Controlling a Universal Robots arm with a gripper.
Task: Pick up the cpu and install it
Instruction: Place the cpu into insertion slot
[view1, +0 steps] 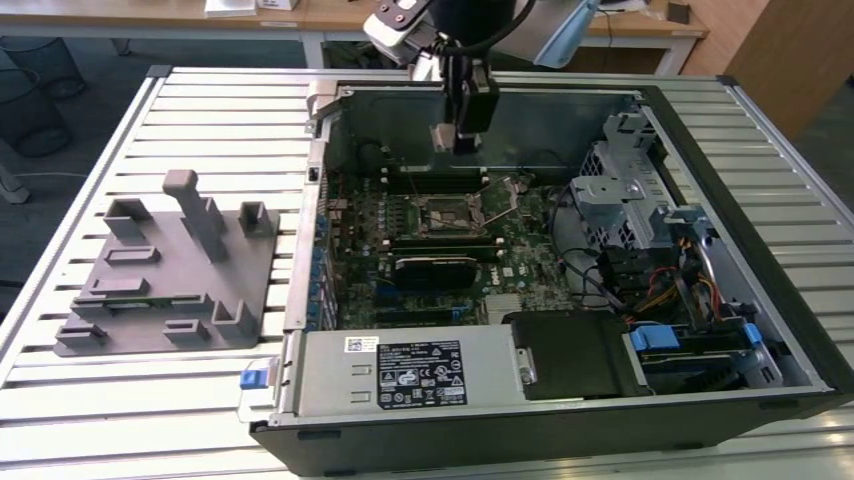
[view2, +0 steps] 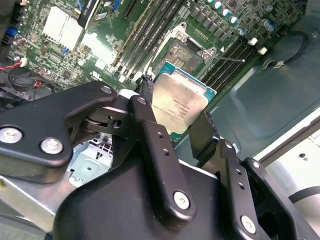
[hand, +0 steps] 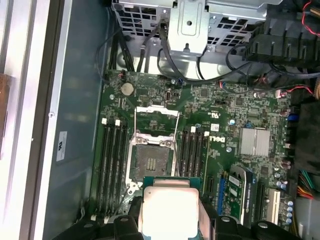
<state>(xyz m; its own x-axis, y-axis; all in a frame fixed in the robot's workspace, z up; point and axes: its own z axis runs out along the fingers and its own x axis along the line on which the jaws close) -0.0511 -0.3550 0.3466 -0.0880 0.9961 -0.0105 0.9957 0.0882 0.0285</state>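
Clamped firmly on the cpu (view2: 182, 102) with the gripper (view2: 172, 111). Hanging over the motherboard (hand: 225, 130), near the open socket (hand: 152, 161).

cpu (view2: 178, 102) in pincer (view2: 175, 127) above socket (view2: 181, 52)

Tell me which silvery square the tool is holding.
The smooth-topped cpu, clamped in the tool; the finned heatsink sits on the motherboard.

The fingers (view2: 150, 135) of the gripper (view2: 172, 111) hide the chip (view2: 180, 95) edges they clamp; in the first wrist view, the picture's edge cuts off its gripper-side part.
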